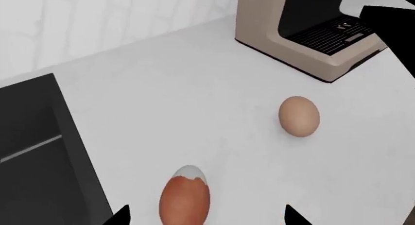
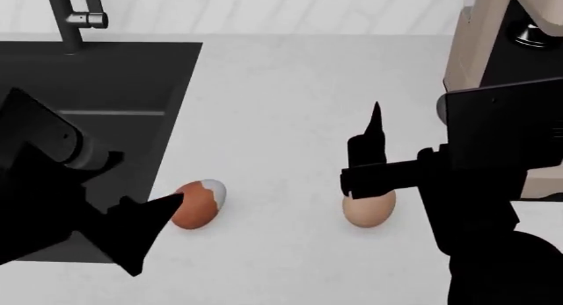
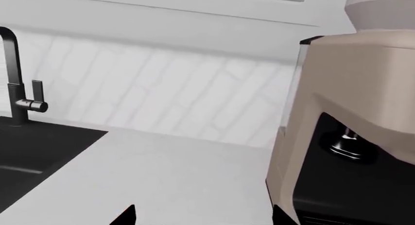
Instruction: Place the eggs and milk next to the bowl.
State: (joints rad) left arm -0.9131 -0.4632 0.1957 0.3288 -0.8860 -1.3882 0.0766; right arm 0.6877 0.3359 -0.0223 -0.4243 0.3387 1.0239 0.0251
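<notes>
Both eggs are lying free on the white counter (image 2: 291, 87), so nothing of the task seems done yet. No bowl and no milk carton are showing in any view, so I cannot say where they are standing.

The left gripper (image 1: 206, 216) is hanging just over the brown egg (image 1: 184, 200), the one with the pale patch. Its two dark fingertips are standing apart, one on each side of the egg, and they are not touching it; the gripper is open. In the head view this egg (image 2: 198, 203) is lying close to the edge of the black sink (image 2: 105, 81).

The tan egg (image 2: 370, 209) is lying well apart from the brown one, partly under the right gripper (image 2: 365, 180). There the gripper is only a dark shape in front of the egg. In the right wrist view two tips are showing apart with no egg between them, so the right gripper is open too. The beige coffee machine (image 1: 292, 35) is standing beyond the tan egg (image 1: 299, 116).

I judge the task is only beginning: both eggs are waiting to be gripped and carried, and the milk is also remaining.
</notes>
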